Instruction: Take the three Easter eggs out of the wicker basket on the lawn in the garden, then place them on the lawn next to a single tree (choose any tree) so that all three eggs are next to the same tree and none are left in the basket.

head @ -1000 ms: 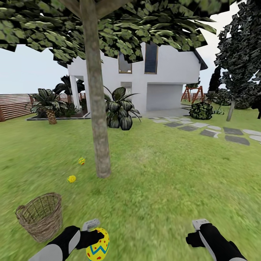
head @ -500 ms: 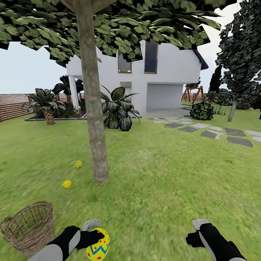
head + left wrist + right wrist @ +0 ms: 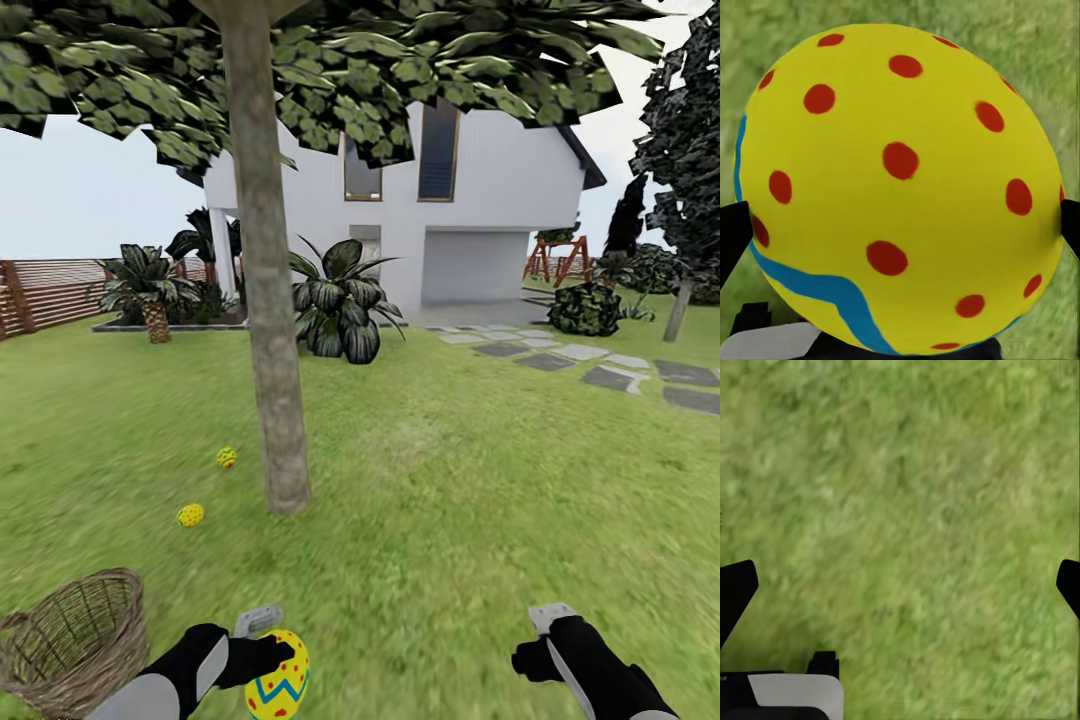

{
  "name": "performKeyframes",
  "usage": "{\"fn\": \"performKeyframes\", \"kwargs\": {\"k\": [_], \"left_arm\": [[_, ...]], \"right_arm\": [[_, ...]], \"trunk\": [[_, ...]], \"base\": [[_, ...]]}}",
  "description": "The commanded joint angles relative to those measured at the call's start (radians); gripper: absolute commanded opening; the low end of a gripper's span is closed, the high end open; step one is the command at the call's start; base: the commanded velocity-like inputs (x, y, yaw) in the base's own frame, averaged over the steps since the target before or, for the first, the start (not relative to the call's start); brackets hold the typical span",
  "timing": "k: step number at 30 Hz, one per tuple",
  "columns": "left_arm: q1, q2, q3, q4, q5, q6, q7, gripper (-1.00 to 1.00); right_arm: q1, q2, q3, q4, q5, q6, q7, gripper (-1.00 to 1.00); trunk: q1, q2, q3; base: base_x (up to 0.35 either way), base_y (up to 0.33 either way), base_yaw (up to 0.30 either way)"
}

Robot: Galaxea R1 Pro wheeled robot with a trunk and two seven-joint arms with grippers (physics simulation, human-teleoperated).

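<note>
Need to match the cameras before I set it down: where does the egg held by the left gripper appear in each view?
Head view: the held egg sits at the bottom edge, left of centre, in the left gripper, right of the wicker basket.
Left wrist view: the held egg spans almost the whole picture.
Right wrist view: not in it; two dark fingertips over grass.
Shared landmark: the lawn.

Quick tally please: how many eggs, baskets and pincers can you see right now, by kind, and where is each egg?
Easter eggs: 3 (one and another on the lawn left of the tree; the third in the left pincer)
Wicker basket: 1
Pincers: 2 (right pincer open, holding nothing)
Total: 6
</note>
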Motion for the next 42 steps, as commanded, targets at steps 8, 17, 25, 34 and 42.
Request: {"fn": "performKeyframes", "kwargs": {"k": [8, 17, 25, 34, 42], "left_arm": [[0.000, -0.004, 0.007, 0.032, -0.011, 0.003, -0.005, -1.00], [0.000, -0.004, 0.007, 0.032, -0.011, 0.003, -0.005, -1.00], [0.000, -0.004, 0.007, 0.031, -0.011, 0.003, -0.005, -1.00], [0.000, -0.004, 0.007, 0.033, -0.010, 0.003, -0.007, -1.00], [0.000, -0.016, 0.007, 0.040, -0.011, 0.003, -0.007, -1.00]], "right_arm": [[0.000, 0.000, 0.004, 0.000, 0.007, 0.005, 0.008, 1.00], [0.000, 0.000, 0.004, 0.000, 0.008, 0.006, 0.008, 1.00], [0.000, 0.000, 0.003, 0.000, 0.008, 0.007, 0.008, 1.00], [0.000, -0.001, 0.001, 0.000, 0.008, 0.008, 0.009, 1.00], [0.000, 0.000, 0.002, 0.000, 0.008, 0.008, 0.009, 1.00]], "trunk": [[0.001, -0.001, 0.000], [0.001, -0.001, 0.000], [0.001, -0.001, 0.000], [0.001, -0.001, 0.000], [0.001, -0.001, 0.000]], "base": [[0.233, -0.220, 0.295], [0.162, -0.272, 0.295], [0.156, -0.275, 0.295], [0.235, -0.230, 0.149], [0.266, -0.204, 0.001]]}}
